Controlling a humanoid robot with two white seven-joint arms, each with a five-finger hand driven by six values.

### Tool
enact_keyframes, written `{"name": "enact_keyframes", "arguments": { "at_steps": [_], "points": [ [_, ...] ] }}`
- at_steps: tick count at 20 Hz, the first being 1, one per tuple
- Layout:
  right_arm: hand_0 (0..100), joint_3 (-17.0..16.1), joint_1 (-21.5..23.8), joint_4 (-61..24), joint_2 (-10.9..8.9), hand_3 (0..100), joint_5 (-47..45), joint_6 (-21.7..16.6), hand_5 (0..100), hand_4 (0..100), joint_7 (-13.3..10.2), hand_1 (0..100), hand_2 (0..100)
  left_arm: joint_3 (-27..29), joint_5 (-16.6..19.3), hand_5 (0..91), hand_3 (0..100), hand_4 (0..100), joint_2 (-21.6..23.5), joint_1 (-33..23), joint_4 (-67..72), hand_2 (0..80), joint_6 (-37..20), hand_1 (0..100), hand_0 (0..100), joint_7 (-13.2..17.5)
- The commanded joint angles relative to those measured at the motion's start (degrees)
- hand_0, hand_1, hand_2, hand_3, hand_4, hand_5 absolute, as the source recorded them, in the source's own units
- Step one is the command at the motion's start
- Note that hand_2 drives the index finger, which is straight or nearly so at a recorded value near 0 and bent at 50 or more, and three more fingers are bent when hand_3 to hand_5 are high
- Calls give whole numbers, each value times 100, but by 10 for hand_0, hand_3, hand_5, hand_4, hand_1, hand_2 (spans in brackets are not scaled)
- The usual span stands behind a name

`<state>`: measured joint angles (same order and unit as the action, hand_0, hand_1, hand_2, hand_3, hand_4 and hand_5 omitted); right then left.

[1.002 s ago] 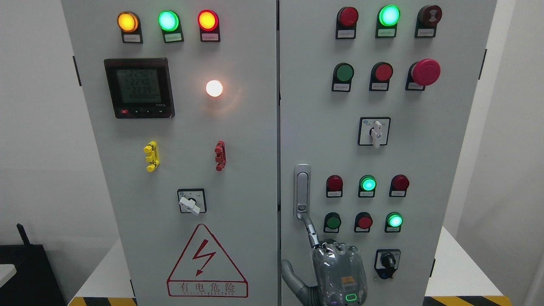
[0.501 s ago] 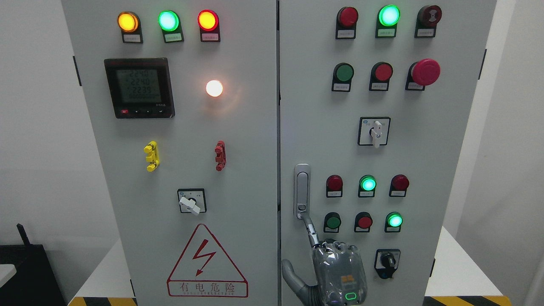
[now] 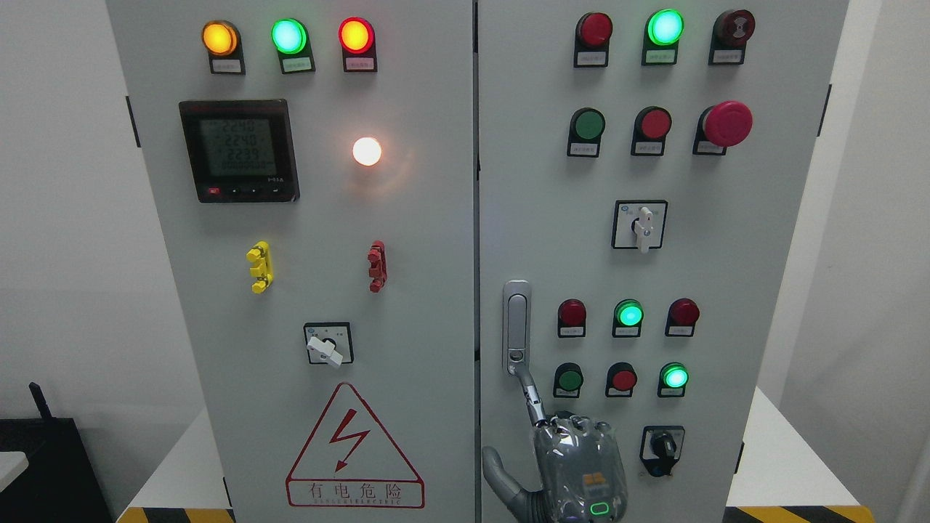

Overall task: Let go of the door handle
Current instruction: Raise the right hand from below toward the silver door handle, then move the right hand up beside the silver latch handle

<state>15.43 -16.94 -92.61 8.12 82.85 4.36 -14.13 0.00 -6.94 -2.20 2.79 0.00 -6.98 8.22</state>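
Observation:
A silver door handle (image 3: pixel 516 319) stands upright near the left edge of the cabinet's right door (image 3: pixel 726 290). It lies flat against the door. My right hand (image 3: pixel 574 450) rises from the bottom edge just below it. Its index finger (image 3: pixel 532 396) is stretched up and to the left, with its tip touching the handle's lower end by the round lock. The other fingers are curled at the knuckles, and the thumb (image 3: pixel 498 472) sticks out to the left. The hand wraps around nothing. The left arm is out of view.
Both grey cabinet doors are shut, meeting at the middle seam (image 3: pixel 476 218). Around the hand are round buttons (image 3: pixel 623 379), lit lamps (image 3: pixel 674 377) and a black rotary switch (image 3: pixel 661 444). The left door carries a meter (image 3: pixel 238 150), a white switch (image 3: pixel 327 347) and a warning triangle (image 3: pixel 354 450).
The right hand has sunk a few pixels. Its index fingertip stays at the handle's lower end. The handle and the doors have not moved.

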Motion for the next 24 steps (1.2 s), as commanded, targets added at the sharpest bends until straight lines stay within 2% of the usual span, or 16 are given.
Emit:
{"name": "enact_keyframes", "arguments": {
  "at_steps": [1,17,19,22,24],
  "points": [
    [331,-5,50,14,6,1000,3,3,983,923,7,220,0,62,0,0,0,0,0,-6,97,0,4,389,120,-4],
    [331,-5,-3,-231,6,1000,-41,-14,983,921,33,222,0,62,0,0,0,0,0,2,97,0,4,389,120,-4],
    [331,-14,23,-267,14,1000,-50,-23,983,920,-2,222,0,62,0,0,0,0,0,-6,97,0,4,389,120,-4],
    [334,-22,41,-346,32,999,-67,-67,978,915,-221,223,0,62,0,0,0,0,0,2,97,0,-5,389,120,-4],
    [345,-22,85,-468,41,986,-76,-67,969,899,-239,228,18,62,0,0,0,0,0,2,97,0,4,389,120,-4]
  ]
}}
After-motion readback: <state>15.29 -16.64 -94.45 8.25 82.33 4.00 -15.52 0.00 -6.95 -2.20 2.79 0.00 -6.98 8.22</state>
